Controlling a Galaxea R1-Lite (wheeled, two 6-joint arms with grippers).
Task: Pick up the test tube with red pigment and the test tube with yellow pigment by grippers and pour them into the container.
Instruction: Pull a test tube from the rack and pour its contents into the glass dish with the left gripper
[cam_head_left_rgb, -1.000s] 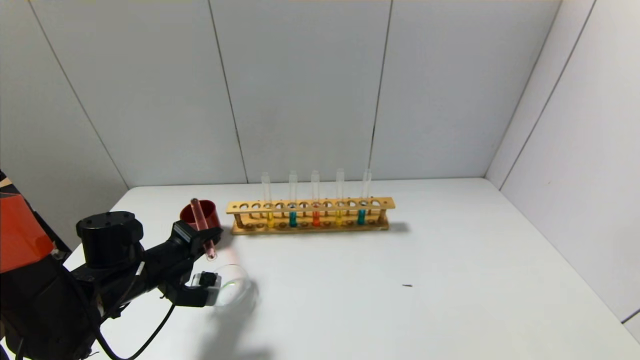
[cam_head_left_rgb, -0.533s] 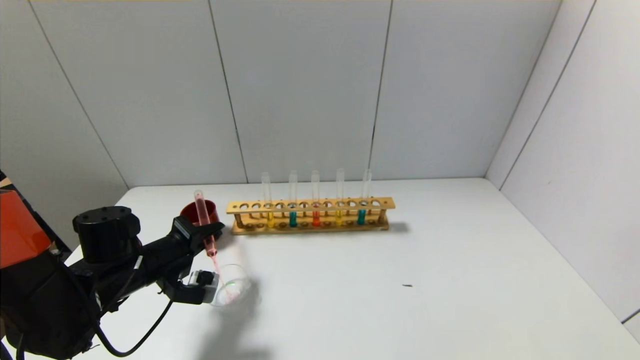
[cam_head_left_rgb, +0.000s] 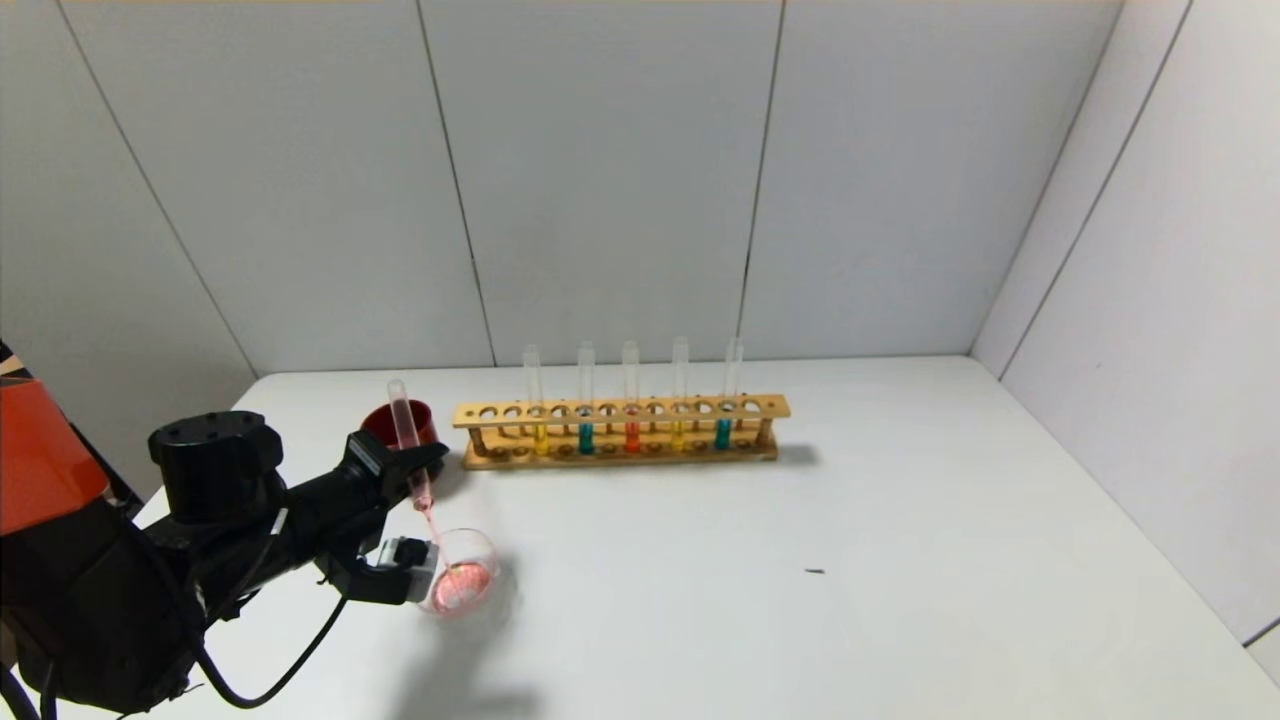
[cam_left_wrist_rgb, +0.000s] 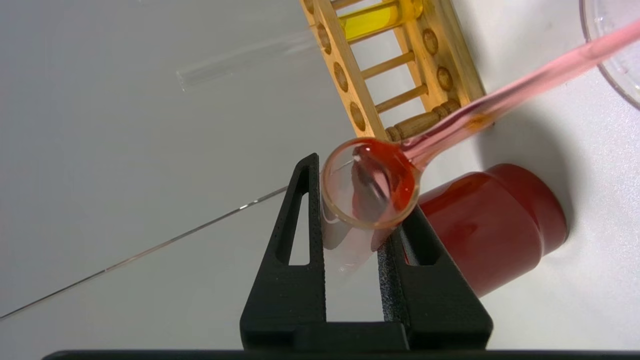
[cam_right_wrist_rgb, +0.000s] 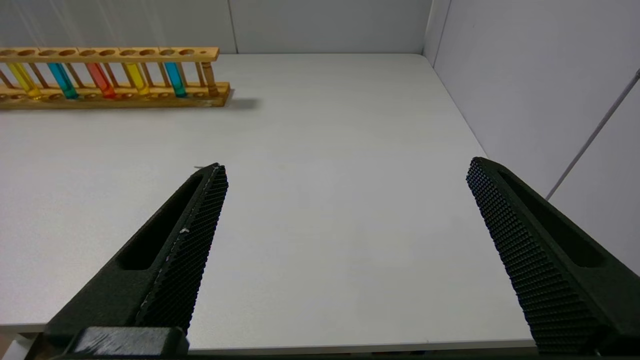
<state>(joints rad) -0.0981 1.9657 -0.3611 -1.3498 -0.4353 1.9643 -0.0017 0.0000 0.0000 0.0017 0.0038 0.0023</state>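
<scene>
The left gripper (cam_head_left_rgb: 418, 468) was clamped on the test tube with red pigment (cam_head_left_rgb: 409, 440), its 2 fingers (cam_left_wrist_rgb: 300, 210) pressed against the glass on either side. The tube was tipped mouth-down over the container (cam_head_left_rgb: 462, 583), and a thin pink-red stream (cam_head_left_rgb: 437, 535) ran from its mouth into the dish, where a shallow red pool lay. In the left wrist view the tube's open mouth (cam_left_wrist_rgb: 370, 182) sat at the fingertips, wet with red liquid. The container stood on the white table (cam_head_left_rgb: 800, 620), near the dark red cup (cam_head_left_rgb: 398, 425) and in front of the left end of the wooden rack (cam_head_left_rgb: 620, 432). A test tube with yellow pigment (cam_head_left_rgb: 538, 415) stood upright in the rack, 1 of 5 tubes there. The right gripper (cam_right_wrist_rgb: 345, 200) hung above the table's right side with its fingers spread wide and nothing between them.
</scene>
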